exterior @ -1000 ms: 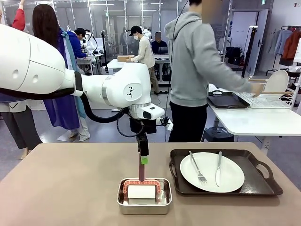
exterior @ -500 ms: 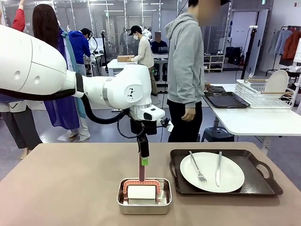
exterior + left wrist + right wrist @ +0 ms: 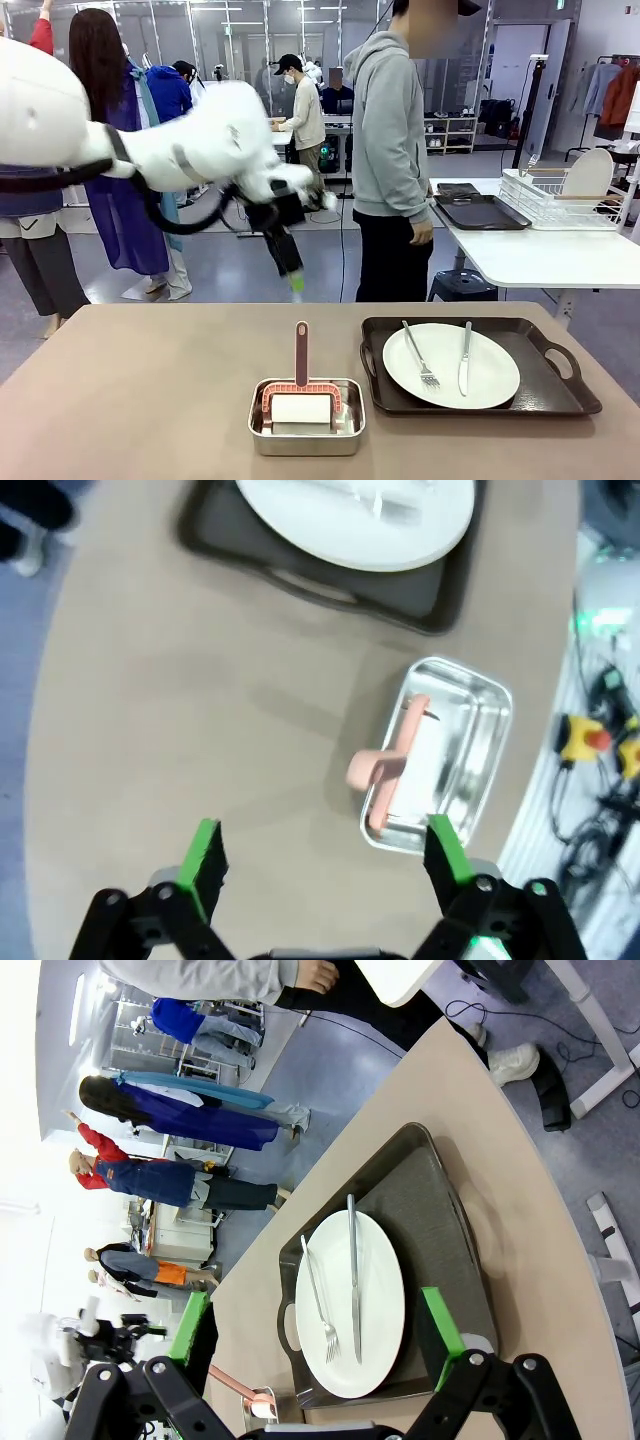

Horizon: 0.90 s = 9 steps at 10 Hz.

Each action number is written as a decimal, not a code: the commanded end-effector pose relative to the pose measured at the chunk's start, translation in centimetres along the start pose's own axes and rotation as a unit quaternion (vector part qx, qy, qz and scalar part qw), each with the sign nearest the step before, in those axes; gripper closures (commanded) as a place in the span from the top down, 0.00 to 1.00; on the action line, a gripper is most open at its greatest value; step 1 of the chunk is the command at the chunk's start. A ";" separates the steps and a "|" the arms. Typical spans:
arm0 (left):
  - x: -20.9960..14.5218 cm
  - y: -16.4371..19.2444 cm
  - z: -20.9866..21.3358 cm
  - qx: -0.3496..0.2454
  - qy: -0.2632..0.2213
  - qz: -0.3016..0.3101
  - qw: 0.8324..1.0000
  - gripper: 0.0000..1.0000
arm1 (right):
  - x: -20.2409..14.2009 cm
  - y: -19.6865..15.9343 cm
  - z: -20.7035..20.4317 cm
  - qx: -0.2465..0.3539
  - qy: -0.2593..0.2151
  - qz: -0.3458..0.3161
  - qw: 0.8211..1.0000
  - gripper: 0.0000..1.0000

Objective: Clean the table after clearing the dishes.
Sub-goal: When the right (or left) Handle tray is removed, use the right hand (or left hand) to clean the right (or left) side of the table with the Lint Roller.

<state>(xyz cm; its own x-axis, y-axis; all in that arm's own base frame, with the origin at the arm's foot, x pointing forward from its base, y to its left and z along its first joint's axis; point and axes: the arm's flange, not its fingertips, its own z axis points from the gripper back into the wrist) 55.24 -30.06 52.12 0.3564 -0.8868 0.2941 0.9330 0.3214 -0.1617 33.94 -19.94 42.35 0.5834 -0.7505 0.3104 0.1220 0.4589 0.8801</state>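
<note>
Our left gripper [image 3: 293, 278] risen off the brush handle [image 3: 301, 352], swung up and back, the person [image 3: 392, 130] opposite us turned from the dish rack [image 3: 560, 200], arm lowered.

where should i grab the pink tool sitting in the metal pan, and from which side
Take the pink handle near its upper end. It stands upright, well above the rim of the metal pan, while the white head at its foot sits low inside the walls. Coming straight down from above and closing across the slim stem looks best; a sideways approach would likely meet the pan's wall.
</note>
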 end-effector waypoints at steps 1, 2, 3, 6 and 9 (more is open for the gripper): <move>-5.2 1.5 4.1 -0.016 -0.066 0.070 0.995 1.00 | -0.2 0.0 0.1 0.002 0.002 0.007 1.000 1.00; -8.6 2.4 5.9 -0.039 -0.112 0.111 0.987 1.00 | -0.2 0.0 0.1 0.002 0.002 0.007 1.000 1.00; -13.8 3.4 7.5 -0.065 -0.177 0.170 0.967 1.00 | -0.2 0.0 0.1 0.002 0.002 0.007 1.000 1.00; -30.7 4.4 10.0 -0.132 -0.320 0.254 0.903 1.00 | -0.2 0.0 0.1 0.002 0.002 0.007 1.000 1.00; -45.2 6.2 11.4 -0.151 -0.392 0.319 0.849 1.00 | -0.2 0.0 0.1 0.002 0.002 0.007 1.000 1.00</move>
<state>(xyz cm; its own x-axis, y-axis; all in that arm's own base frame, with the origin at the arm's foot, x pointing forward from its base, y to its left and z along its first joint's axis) 44.60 14.86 48.82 0.8172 -0.0532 0.5739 0.5248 0.4801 -0.7028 33.93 -19.93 42.38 0.5832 -0.7504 0.3111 0.1216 0.4593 0.8799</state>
